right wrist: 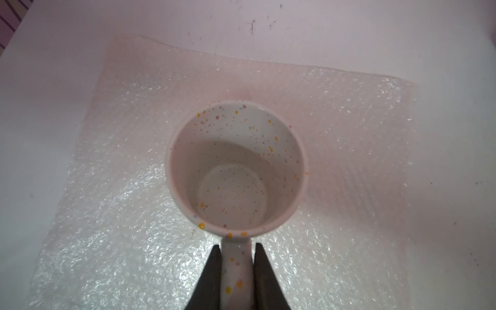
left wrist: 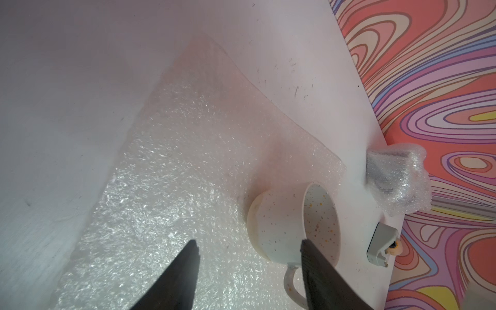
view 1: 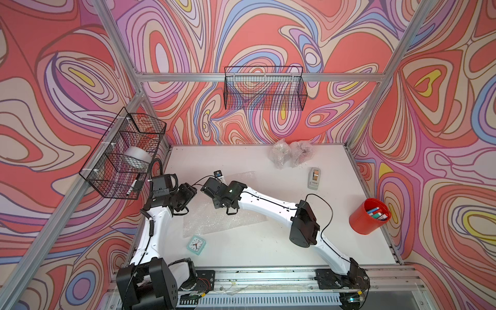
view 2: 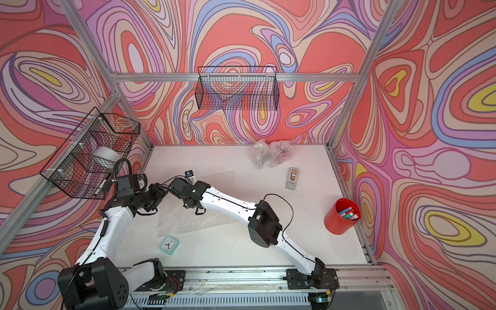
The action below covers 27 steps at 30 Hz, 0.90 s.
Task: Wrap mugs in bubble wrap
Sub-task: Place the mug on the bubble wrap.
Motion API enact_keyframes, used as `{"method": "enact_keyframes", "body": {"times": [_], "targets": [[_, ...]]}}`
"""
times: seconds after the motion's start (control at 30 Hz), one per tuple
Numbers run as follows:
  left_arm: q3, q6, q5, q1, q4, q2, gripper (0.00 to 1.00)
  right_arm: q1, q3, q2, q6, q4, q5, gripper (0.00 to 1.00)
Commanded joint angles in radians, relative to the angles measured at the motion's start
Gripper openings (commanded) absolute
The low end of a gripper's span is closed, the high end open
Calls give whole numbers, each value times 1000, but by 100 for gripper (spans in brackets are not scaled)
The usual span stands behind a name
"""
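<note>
Clamping mug handle point(right wrist: 237, 268), right pincer point(right wrist: 237, 246), arm point(view 1: 268, 200) outstretched

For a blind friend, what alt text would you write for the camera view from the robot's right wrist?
Looking down into an empty white speckled mug standing on a sheet of bubble wrap, its handle pinched between the dark fingers of the right gripper. The wrap lies on a scuffed white table.
</note>
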<state>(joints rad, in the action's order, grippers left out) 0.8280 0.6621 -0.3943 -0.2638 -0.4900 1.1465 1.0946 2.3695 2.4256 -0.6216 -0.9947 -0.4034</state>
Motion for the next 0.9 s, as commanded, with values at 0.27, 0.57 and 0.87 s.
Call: {"method": "enact_keyframes", "body": {"times": [0.27, 0.57, 0.87], "targets": [[-24, -2, -39, -9, -8, 18, 65, 28, -187, -88, -25, 107, 209, 18], [-32, -43, -100, 16, 29, 21, 73, -10, -447, -326, 5, 287, 200, 65], [16, -150, 14, 298, 107, -122, 73, -351, -794, -390, -78, 373, 498, 53]]}}
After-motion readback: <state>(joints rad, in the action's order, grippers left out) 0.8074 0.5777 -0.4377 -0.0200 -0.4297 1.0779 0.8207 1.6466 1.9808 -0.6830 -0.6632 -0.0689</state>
